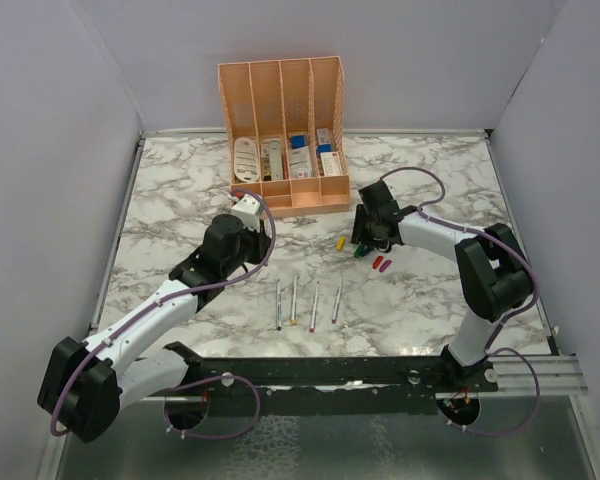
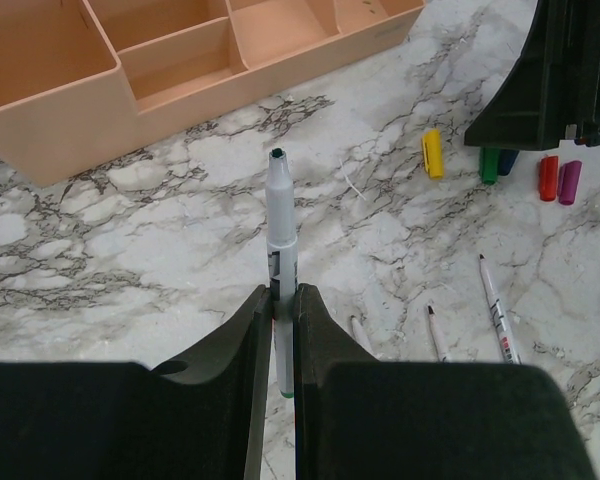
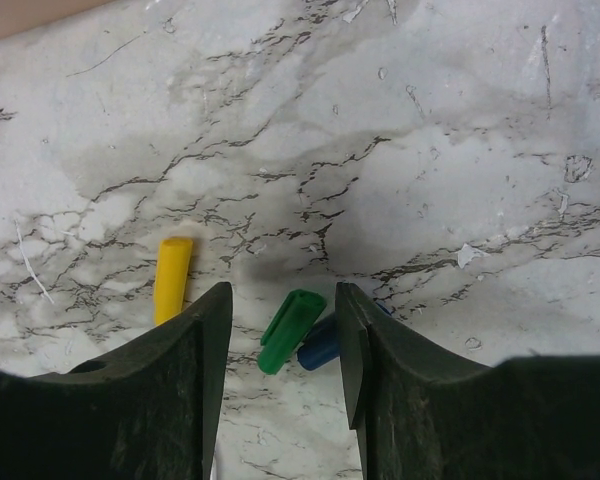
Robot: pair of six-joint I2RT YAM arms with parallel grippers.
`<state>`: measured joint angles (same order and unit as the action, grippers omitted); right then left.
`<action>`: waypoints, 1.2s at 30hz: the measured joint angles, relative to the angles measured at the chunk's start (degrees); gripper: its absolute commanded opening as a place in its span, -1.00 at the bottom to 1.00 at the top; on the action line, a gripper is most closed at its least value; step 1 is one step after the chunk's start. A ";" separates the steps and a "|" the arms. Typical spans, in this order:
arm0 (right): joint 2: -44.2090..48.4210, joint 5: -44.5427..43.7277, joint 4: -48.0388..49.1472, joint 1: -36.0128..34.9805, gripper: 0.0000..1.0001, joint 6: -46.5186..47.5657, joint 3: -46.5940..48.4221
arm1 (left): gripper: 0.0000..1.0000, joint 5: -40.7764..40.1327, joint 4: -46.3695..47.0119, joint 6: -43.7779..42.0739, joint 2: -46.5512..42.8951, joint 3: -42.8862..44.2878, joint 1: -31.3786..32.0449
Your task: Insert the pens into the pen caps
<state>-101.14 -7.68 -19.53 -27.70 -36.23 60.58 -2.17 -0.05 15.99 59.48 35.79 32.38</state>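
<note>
A marble-patterned table [image 1: 180, 190] was seen from above and from both wrists. The left gripper [image 2: 283, 295] was clamped tight on a green-tipped pen [image 2: 281, 215], a thin, smooth grey-white stick. The pen pointed straight out past the fingertips, towards the peach plastic organiser [image 1: 310, 195].

The right gripper [image 3: 283, 292] was spread open and empty, poised low over the caps. Its two dark fingers stood either side of the green cap [image 3: 292, 330] without gripping it. That cap, a small glossy bullet shape, lay flat on the table directly under the gap. Its long axis ran on a slant across the gap rather than along it. Which end was open could not be told.

A blue cap [image 3: 320, 348] touched the green cap's lower end, close to the right-hand finger. A yellow cap [image 3: 172, 278] lay just outside the left-hand finger. A red cap [image 2: 548, 177] and a magenta cap [image 2: 569, 181] sat side by side a little further off.

The right arm was far nearer the caps, and the left arm carried the matching pen. Four other pens [image 1: 314, 303] lay roughly parallel near the front edge, uncapped.
</note>
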 measured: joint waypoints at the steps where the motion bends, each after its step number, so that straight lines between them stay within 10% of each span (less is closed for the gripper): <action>1: 0.00 0.00 -0.04 0.00 -0.07 0.00 -0.02 | -1.00 0.00 -0.15 0.04 0.02 0.00 0.00; 36: -1.79 -4.13 -5.29 -4.61 -0.27 -1.51 2.10 | -1.00 1.40 -2.14 3.52 2.14 1.33 0.00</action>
<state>-102.94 -11.81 -24.82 -32.32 -37.74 62.67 -0.78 -2.20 19.51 61.63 37.12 32.38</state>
